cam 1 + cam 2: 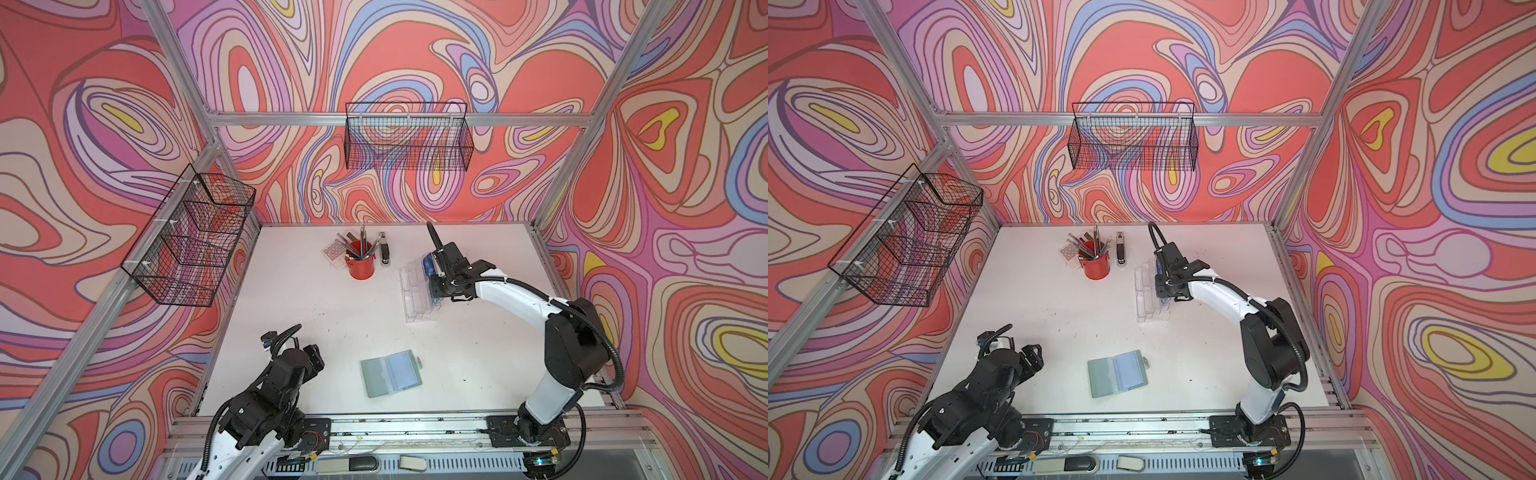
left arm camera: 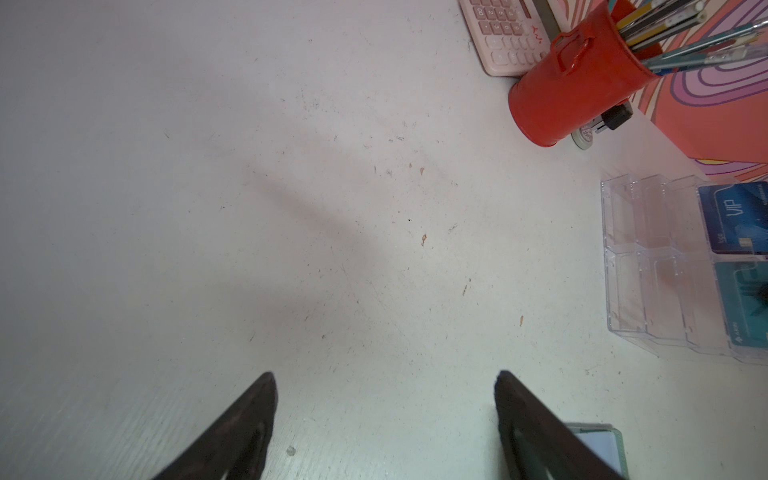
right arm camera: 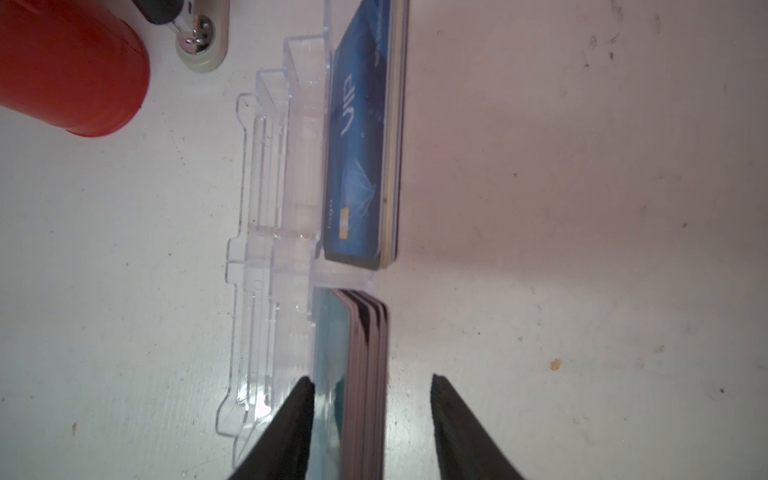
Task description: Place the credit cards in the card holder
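Note:
The credit cards stand in two stacks at the back of a clear tiered acrylic stand (image 3: 266, 208): a blue "VIP" stack (image 3: 361, 145) and a teal-fronted stack with pinkish cards behind it (image 3: 332, 332). My right gripper (image 3: 372, 377) hangs over the stand (image 1: 415, 299), open. Its jaws straddle the teal-and-pink stack, one finger at the teal face, the other well off the back. The card holder (image 1: 391, 374) lies spread open, sage-green, near the table's front middle. My left gripper (image 2: 385, 373) is open and empty over bare table at the front left (image 1: 316, 357).
A red pen cup (image 1: 360, 266), a pink calculator (image 1: 333, 250) and a stapler (image 1: 385, 251) stand at the back of the table, left of the stand. Wire baskets hang on the back wall (image 1: 409, 137) and the left wall (image 1: 191, 241).

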